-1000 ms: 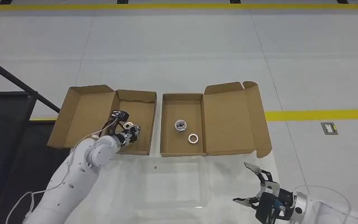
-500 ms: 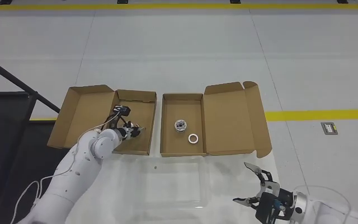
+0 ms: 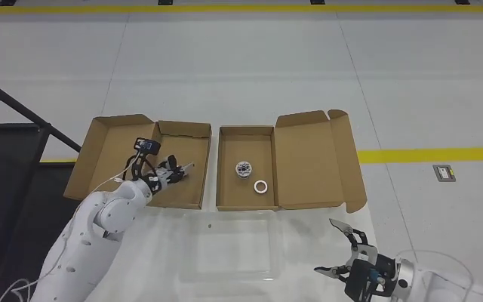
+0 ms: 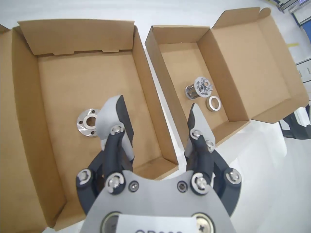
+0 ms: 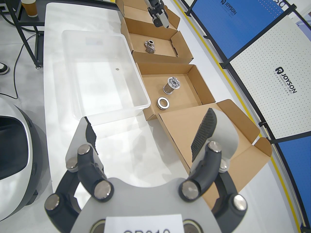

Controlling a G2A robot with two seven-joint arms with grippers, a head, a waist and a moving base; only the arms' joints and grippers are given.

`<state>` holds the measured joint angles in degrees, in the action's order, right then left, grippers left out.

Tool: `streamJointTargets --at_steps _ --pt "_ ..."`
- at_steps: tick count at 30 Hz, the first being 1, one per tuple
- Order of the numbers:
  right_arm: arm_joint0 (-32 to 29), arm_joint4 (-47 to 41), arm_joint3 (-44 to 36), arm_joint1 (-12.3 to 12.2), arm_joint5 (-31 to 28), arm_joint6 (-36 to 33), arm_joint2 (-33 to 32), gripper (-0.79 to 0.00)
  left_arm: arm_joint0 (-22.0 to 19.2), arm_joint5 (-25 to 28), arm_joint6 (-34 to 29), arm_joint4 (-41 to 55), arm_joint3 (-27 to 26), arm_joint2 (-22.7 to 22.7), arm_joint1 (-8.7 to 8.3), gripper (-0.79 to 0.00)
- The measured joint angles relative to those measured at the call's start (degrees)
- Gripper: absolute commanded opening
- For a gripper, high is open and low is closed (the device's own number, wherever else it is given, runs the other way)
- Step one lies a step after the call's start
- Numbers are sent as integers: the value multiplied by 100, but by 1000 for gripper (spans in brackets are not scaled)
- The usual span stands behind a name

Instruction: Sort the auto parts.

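Nearest, at the lower right of the top view: right gripper (image 3: 326,246), hanging over the white table (image 3: 302,234), jaws spread wide, nothing held. Just beyond, at lower centre: clear plastic bin (image 3: 273,241), bare apart from a small dark speck (image 5: 117,69), too small to identify. Past the bin, mid-frame: two open cardboard boxes side by side. In the right box (image 3: 234,151): a splined hub (image 3: 243,168) near the middle, with a plain ring (image 3: 261,186) just beside it, not touching. In the left box (image 3: 192,147): a flanged disc (image 4: 87,124) flat on the floor. Above it, the left gripper (image 4: 156,103), jaws well open and empty. In the left wrist view, one fingertip overlaps the disc's rim and the other hangs over the right box's side wall; contact not discernible.

Probably near the end of the sort, with no loose part visible outside the boxes.

Possible trouble from here:
- Coming down off-centre would land a fingertip on top of the flange instead of straddling it.
- Low, smooth metal is likely to slip from the pads.
- A finger catching a box wall would shove or tilt a light box and roll the hub into the ring.
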<state>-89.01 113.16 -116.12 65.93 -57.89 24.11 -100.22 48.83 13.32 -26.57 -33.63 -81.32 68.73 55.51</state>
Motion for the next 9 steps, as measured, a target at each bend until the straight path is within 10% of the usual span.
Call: streamJointTargets --at_steps 7,9 --pt "0 0 0 0 0 0 0 0 1250 9 503 -81 -1444 857 -156 -163" --pt "0 0 0 0 0 0 0 0 1533 -34 687 -87 -1702 1034 -172 -40"
